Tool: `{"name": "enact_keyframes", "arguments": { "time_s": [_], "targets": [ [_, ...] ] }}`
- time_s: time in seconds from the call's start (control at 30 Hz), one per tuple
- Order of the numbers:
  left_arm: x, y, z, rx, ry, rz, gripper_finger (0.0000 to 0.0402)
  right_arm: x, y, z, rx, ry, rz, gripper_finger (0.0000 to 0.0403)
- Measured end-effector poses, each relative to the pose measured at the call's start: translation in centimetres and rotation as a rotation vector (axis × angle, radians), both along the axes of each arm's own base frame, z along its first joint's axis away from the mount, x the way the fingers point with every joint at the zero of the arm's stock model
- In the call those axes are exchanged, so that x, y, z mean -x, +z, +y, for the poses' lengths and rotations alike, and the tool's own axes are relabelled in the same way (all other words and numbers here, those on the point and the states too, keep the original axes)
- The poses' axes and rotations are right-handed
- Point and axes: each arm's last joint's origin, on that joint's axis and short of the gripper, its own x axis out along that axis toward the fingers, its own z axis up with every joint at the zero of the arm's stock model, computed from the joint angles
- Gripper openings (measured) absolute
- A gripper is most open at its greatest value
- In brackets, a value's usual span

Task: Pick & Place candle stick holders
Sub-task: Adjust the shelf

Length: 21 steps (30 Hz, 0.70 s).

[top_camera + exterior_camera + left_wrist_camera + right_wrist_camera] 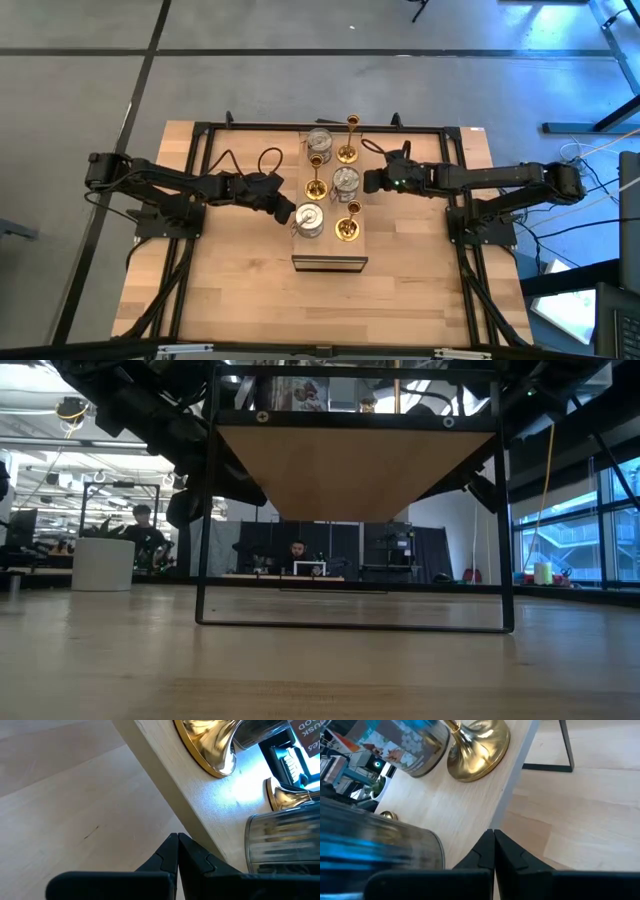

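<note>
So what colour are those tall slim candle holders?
Shiny gold candle holders; the right wrist view shows one round base best.

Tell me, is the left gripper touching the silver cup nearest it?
Cannot tell. In the high view the left gripper meets the silver cup; its wrist view shows shut fingertips short of it.

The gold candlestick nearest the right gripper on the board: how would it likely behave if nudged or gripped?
The gold candlestick looks slim above its flared round base, so a push high up could probably tip it. Its polished surface may slip between fingers. Silvery cups stand close, so a topple might knock one.
</note>
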Motion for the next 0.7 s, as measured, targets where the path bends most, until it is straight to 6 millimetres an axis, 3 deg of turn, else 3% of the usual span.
{"name": "enact_keyframes", "arguments": {
  "time_s": [0.7],
  "targets": [
    [0.0,0.0,0.0,-0.007,-0.007,0.001,0.0001,-0.4,-0.6,-1.2,0.004,-0.02,0.011,0.0]
  ]
}}
